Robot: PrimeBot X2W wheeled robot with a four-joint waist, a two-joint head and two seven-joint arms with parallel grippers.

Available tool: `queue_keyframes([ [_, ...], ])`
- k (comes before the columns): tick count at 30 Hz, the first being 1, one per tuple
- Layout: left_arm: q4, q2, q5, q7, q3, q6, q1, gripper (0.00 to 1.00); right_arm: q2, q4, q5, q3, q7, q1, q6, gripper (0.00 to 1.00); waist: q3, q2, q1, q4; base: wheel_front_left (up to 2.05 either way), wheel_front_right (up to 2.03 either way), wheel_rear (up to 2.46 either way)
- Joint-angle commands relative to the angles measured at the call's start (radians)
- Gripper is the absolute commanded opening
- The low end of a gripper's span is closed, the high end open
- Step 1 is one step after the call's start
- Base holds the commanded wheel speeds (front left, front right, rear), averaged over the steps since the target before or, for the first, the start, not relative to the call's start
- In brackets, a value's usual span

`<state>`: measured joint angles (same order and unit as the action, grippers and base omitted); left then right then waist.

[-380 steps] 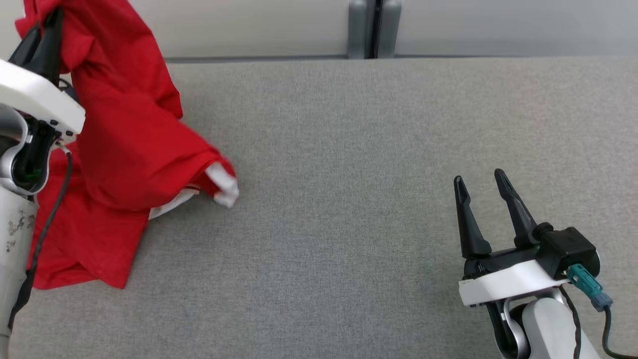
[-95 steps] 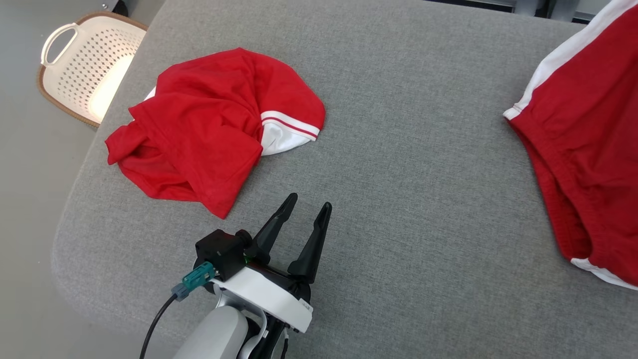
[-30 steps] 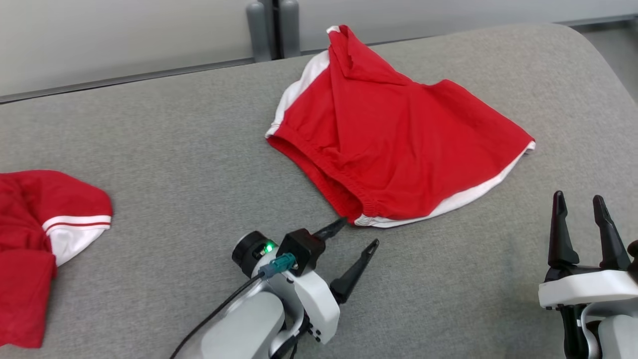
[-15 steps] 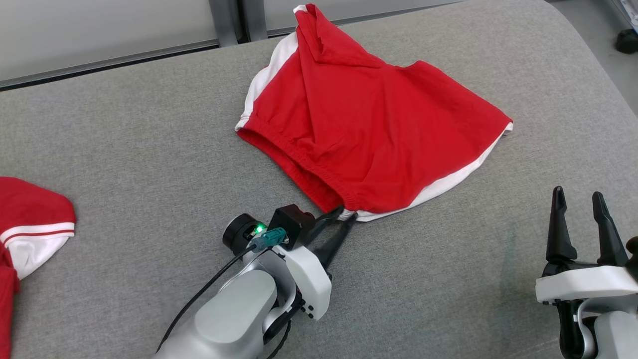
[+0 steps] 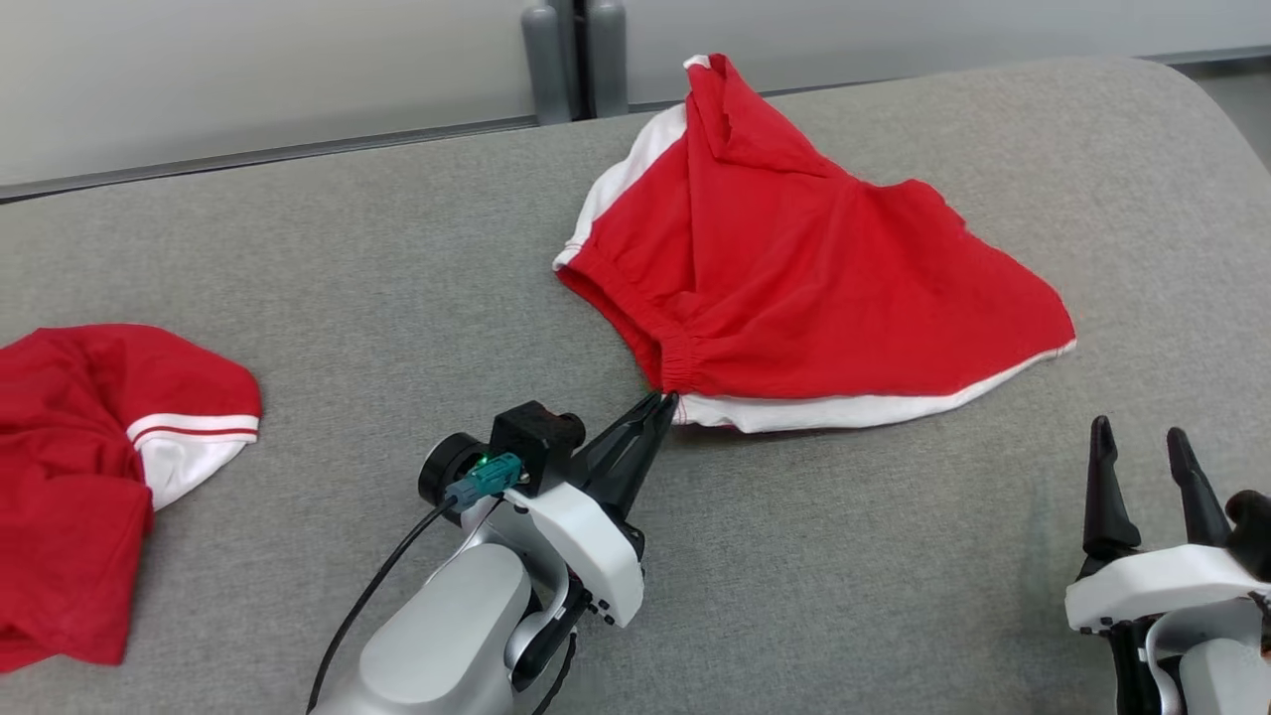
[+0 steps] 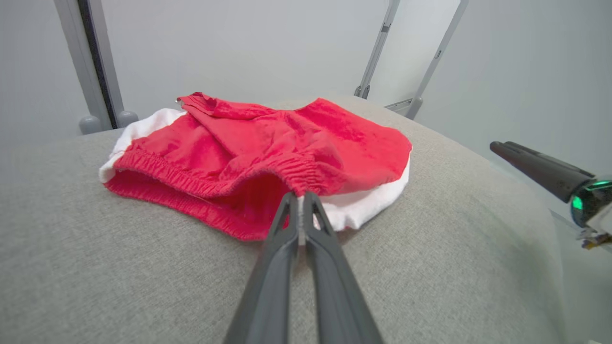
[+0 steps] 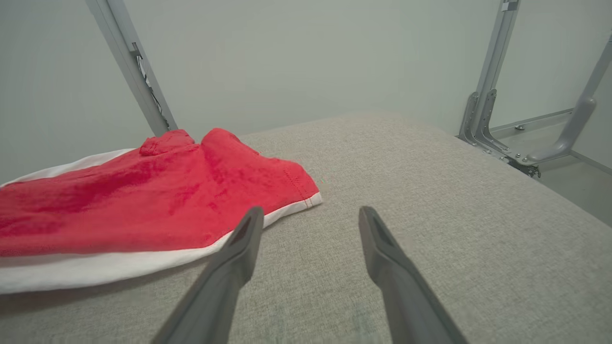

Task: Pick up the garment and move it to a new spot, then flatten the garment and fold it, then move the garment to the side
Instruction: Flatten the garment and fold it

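Observation:
The garment, a red T-shirt with a white, red-striped sleeve, lies crumpled at the far left of the grey padded table. A pair of red shorts with white trim and an elastic waistband lies mid-table. My left gripper is shut on the near corner of that waistband. The left wrist view shows the left gripper pinching the band of the shorts, whose near edge is slightly lifted. My right gripper stands open at the lower right, just short of the shorts' white hem.
Two grey posts stand behind the table's far edge against a pale wall. The table's rounded right end drops to the floor. A metal frame stands on the floor beyond that end. Bare grey padding lies between the T-shirt and the shorts.
My left gripper has gone from open to shut on the shorts' waistband corner, and the cloth there has bunched toward it. The head camera has shifted. The right gripper has stayed open.

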<state>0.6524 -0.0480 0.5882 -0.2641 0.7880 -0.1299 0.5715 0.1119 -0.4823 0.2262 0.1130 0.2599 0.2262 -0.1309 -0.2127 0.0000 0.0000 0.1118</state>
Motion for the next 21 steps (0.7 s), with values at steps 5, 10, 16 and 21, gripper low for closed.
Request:
queue_keyframes([
  [5,-0.053,-0.005,-0.052,0.0,-0.083,-0.001,-0.067,0.0,0.007,-0.064,0.004,0.002,-0.021,0.014,0.0,1.0,0.041,0.0,0.0,-0.07,0.0,0.0,0.0],
  [10,-0.087,-0.005,-0.084,0.0,-0.129,-0.001,-0.116,0.0,0.011,-0.112,0.001,0.011,-0.027,0.023,0.0,1.0,0.05,0.0,0.0,-0.11,0.0,0.0,0.0],
  [16,-0.111,-0.005,-0.098,0.0,-0.158,-0.001,-0.147,0.0,0.012,-0.168,-0.01,0.05,-0.046,0.049,0.0,1.0,0.048,0.0,0.0,-0.146,0.0,0.0,0.0],
  [21,-0.118,-0.005,-0.102,0.0,-0.161,-0.001,-0.15,0.0,0.005,-0.203,-0.022,0.064,-0.066,0.073,0.0,1.0,0.038,0.0,0.0,-0.164,0.0,0.0,0.0],
])
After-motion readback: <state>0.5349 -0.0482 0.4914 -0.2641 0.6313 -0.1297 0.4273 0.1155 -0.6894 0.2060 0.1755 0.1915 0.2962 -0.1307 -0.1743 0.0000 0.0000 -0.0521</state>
